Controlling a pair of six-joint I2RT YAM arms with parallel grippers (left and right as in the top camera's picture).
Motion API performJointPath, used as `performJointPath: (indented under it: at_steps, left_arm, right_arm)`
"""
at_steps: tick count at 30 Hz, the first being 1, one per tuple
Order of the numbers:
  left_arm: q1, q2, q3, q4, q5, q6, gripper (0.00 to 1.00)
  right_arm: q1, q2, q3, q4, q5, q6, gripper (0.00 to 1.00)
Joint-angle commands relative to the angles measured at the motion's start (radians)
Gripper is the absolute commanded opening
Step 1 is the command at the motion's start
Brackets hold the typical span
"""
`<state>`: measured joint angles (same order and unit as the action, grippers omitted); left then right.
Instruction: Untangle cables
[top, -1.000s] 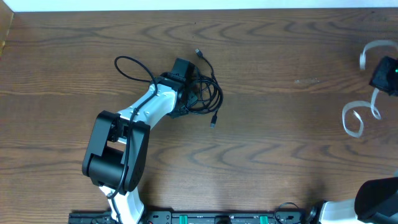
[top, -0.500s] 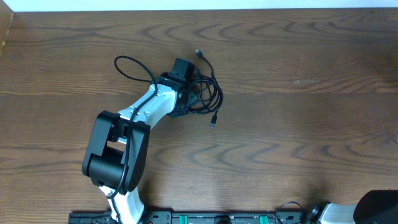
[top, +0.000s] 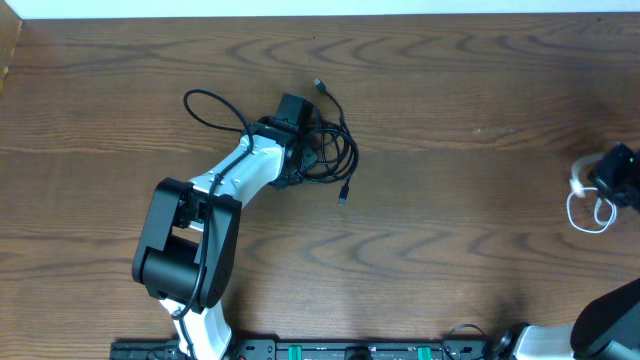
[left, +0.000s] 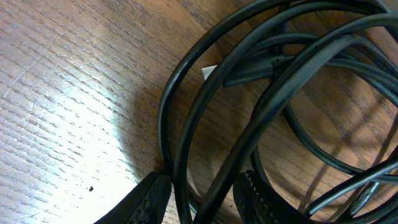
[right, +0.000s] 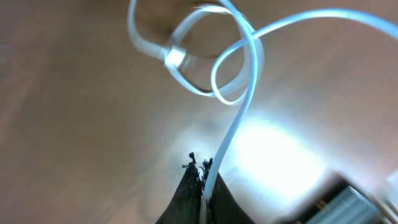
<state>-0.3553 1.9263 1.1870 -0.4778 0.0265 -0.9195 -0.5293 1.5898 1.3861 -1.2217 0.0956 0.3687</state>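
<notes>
A tangle of black cables (top: 338, 150) lies on the wooden table left of centre, with a plug (top: 343, 195) below it. My left gripper (top: 300, 150) sits in the tangle. Up close the black cables (left: 186, 112) fill the view, and my left gripper (left: 202, 202) is part open around two of their strands. At the far right edge my right gripper (top: 618, 175) holds the white cable (top: 588, 212). In the right wrist view my right gripper (right: 204, 183) pinches the white cable (right: 239, 118), whose loops and plug (right: 174, 58) hang beyond it.
The left arm's black and white body (top: 185, 240) stands over the table's near left. A black rail (top: 330, 350) runs along the front edge. A plug's metal tip (left: 209, 71) shows under the black strands. Bare wood (top: 470, 200) lies between the two grippers.
My right gripper left the overhead view, then came back lower at the right edge, still holding the white cable. The left arm and the black tangle have not moved.
</notes>
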Motion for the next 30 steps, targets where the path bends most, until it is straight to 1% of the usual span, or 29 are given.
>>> performJointPath:
  at_steps: [1,2,3,4,5,7,9,10,11,19,24,30]
  left_arm:
    - [0.000,0.008,-0.005,-0.003,-0.016,0.002,0.41]
    - [0.000,0.008,-0.005,-0.003,-0.016,0.002,0.41]
    - [0.000,0.008,-0.005,-0.003,-0.016,0.002,0.41]
    - [0.000,0.008,-0.005,-0.003,-0.017,0.002,0.41]
    - [0.000,0.008,-0.005,-0.003,-0.018,0.002,0.41]
    - [0.000,0.008,-0.005,-0.003,-0.020,0.002,0.41]
    - [0.000,0.008,-0.005,-0.003,-0.020,0.002,0.41]
    - [0.000,0.008,-0.005,-0.003,-0.020,0.002,0.41]
    - [0.000,0.008,-0.005,-0.003,-0.020,0.002,0.41]
    - [0.000,0.008,-0.005,-0.003,-0.020,0.002,0.41]
    - [0.000,0.008,-0.005,-0.003,-0.019,0.002,0.41]
    - [0.000,0.008,-0.005,-0.003,-0.019,0.002,0.41]
  right_arm:
    - [-0.019,-0.008,0.001,-0.021,0.195,0.146,0.01]
    - [-0.021,-0.008,0.001,-0.020,0.193,0.147,0.06]
    - [-0.023,-0.008,0.001,-0.019,0.191,0.147,0.20]
    - [-0.023,-0.008,0.001,-0.016,0.190,0.147,0.41]
    - [-0.023,-0.008,0.001,-0.016,0.190,0.147,0.52]
    - [-0.023,-0.008,0.001,-0.014,0.190,0.147,0.70]
    - [-0.023,-0.008,0.001,-0.003,0.184,0.147,0.83]
    - [-0.023,-0.008,0.001,0.003,0.172,0.147,0.93]
    - [-0.023,-0.008,0.001,0.007,0.148,0.147,0.99]
    - [-0.023,-0.008,0.001,0.019,-0.095,0.174,0.99]
    - [-0.023,-0.007,-0.004,-0.050,-0.245,0.177,0.99]
    - [-0.023,-0.008,-0.067,-0.118,-0.526,0.189,0.99]
